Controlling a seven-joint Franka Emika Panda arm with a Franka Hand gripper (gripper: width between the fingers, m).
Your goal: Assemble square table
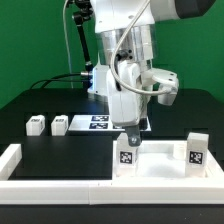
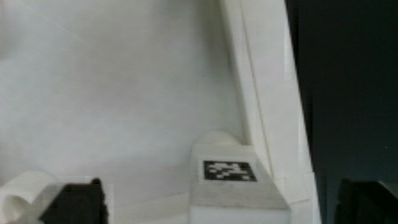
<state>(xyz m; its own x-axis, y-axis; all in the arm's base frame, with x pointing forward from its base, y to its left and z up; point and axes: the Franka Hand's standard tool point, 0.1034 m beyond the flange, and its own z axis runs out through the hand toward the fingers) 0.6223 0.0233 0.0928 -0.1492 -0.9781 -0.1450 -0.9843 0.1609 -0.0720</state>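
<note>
Green wall backs a black counter, and my white arm stands over its middle. Toward the front the square table slab lies white and flat on the counter. The long white border rail runs along the front and up the exterior view's left. 2 white legs stand upright at the slab's corners, each showing a black-and-white tag. The first leg is on the exterior view's left and the second leg on the exterior view's right. My hand hangs directly over the first leg, its tips just above the leg's top; I cannot tell whether they touch it. In the wrist view my 2 dark fingers sit wide apart with nothing gripped, so the hand is released. Between them shows a raised white piece carrying a tag. A pale flat face spreads to one side of it, and a long raised edge runs away from it against the black counter. Farther back, on the exterior view's left, 2 small tagged blocks rest on the counter well apart from the slab. The outer block and the inner block are near each other but not touching. Just beside the inner block lies the marker board, partly hidden behind my arm.
</note>
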